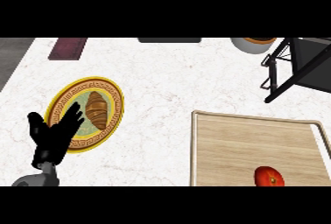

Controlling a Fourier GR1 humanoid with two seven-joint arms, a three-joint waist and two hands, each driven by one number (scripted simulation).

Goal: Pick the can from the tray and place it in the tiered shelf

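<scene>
Left hand (53,133): open, fingers straight and raised, resting at lower left, overlapping the near rim of the plate (90,80) in this view. Holds nothing. Right hand: not in view.

Plate contains one croissant (97,109).

Tray (245,140), lower right, well apart from the hand: contains only the can (269,176), red, at its near edge, not yet picked.

Shelf (304,61), upper right, beyond the tray; contents cannot be told.

Bowl (249,45) beside it: orange contents, unidentified.

Risks, as judged: a left-hand move could nudge the plate. The can could tip if grasped off-centre, or strike the shelf's dark frame going in.
</scene>
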